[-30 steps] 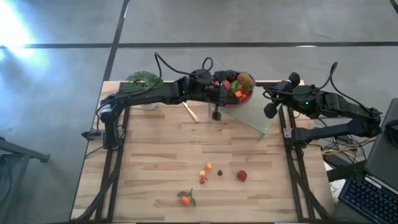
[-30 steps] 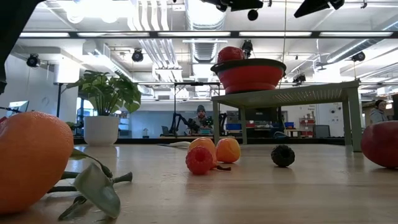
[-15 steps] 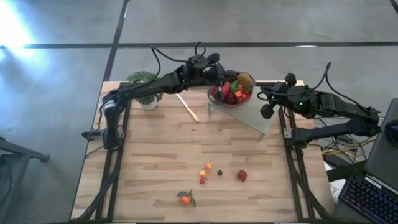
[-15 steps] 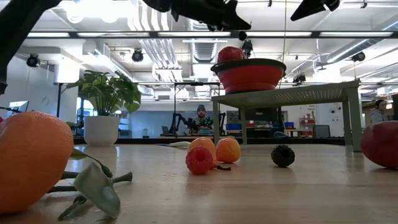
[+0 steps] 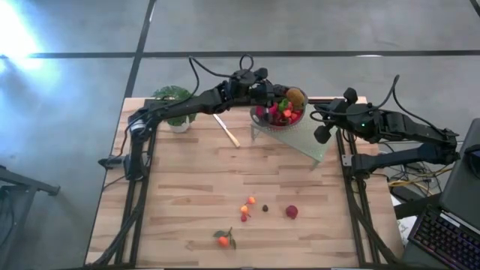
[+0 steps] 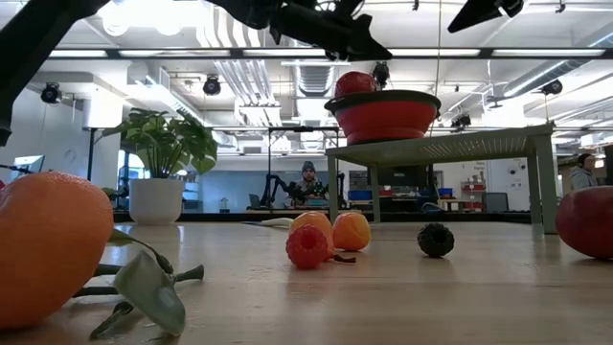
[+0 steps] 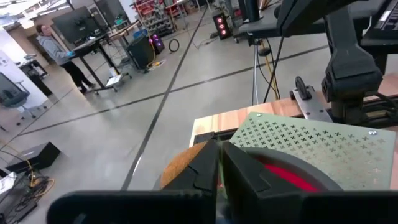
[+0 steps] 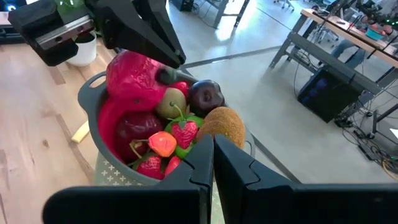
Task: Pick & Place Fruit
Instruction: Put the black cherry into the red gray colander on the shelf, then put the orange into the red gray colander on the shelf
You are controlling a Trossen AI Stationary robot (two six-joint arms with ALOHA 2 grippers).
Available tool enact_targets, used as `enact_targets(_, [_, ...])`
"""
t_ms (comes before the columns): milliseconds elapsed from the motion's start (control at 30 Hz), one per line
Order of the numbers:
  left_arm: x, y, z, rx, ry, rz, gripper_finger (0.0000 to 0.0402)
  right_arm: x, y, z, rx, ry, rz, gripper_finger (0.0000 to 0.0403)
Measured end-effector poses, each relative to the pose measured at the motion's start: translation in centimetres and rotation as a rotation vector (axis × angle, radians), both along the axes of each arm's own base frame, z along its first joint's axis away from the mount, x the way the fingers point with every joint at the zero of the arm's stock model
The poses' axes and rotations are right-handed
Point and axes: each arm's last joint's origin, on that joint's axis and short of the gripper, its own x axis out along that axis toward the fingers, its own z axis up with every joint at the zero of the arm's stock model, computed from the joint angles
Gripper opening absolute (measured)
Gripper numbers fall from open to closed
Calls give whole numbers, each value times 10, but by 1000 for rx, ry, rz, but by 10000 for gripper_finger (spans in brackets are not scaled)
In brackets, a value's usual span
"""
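Now the left gripper (image 5: 274,96) hovers over the bowl (image 5: 259,114), lifted off the table, fingers together and empty (6 fruits still scattered); right gripper (image 5: 321,120) waits closed.

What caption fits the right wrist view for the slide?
Shut right pincer faces a bowl piled with fruit; the left pincer hovers above it.

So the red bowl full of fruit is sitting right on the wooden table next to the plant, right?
Not quite. The red bowl full of fruit sits up on a pale perforated stand, not directly on the wooden table; the low view shows this. The potted plant is nearby.
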Motion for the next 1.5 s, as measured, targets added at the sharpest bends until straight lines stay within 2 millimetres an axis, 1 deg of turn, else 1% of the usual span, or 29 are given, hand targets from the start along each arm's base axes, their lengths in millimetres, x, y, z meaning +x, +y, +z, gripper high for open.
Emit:
enact_targets(167, [0,0,0,-1,1,0,42,0,0,-1,0,3,0,8])
enact_targets(367, [0,0,0,-3,8,0,72,0,0,-1,0,4,0,8])
enact_targets(533, [-7,-6,11,5,-9,-6,88,0,0,-1,1,7,-1,8])
enact_targets(600, [-10,-11,17,8,-15,-14,89,0,0,-1,1,6,-2,8])
enact_targets(700, [-13,-18,21,1,10,-27,87,0,0,-2,1,7,-1,8])
enact_targets(833, [-19,-33,25,18,57,-59,83,1,0,-2,3,5,-2,8])
enact_targets(967, [-26,-53,30,35,125,-105,84,1,0,-1,3,4,-1,8])
enact_targets(1233, [-44,-94,38,12,253,-196,80,1,0,-1,3,1,-1,8])
enact_targets(1500, [-54,-134,39,20,343,-256,82,1,0,-1,3,1,0,8])
